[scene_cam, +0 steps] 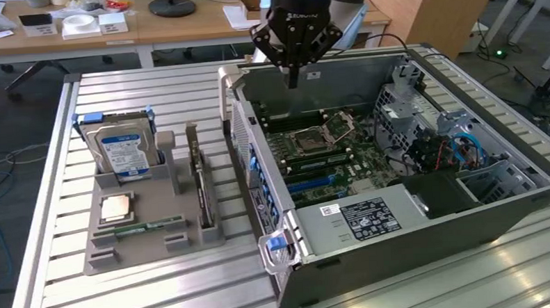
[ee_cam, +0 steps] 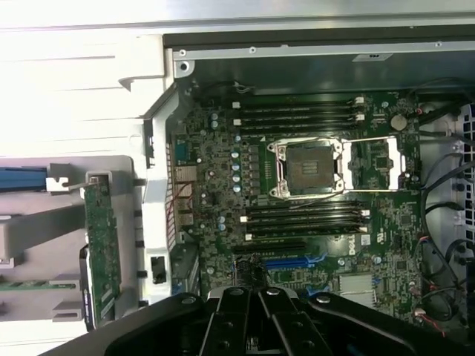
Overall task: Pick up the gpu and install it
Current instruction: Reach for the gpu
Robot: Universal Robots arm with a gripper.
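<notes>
Now, gpu (scene_cam: 201, 188) upright, well apart from hand (scene_cam: 293, 79)

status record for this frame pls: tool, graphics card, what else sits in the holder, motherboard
tool: shut, holding nothing, above the open computer case
graphics card: standing on edge in the gray holder, untouched, on the exterior view's left of the case
holder also has: hard drive, processor chip, memory stick
motherboard: blue slot free
</notes>
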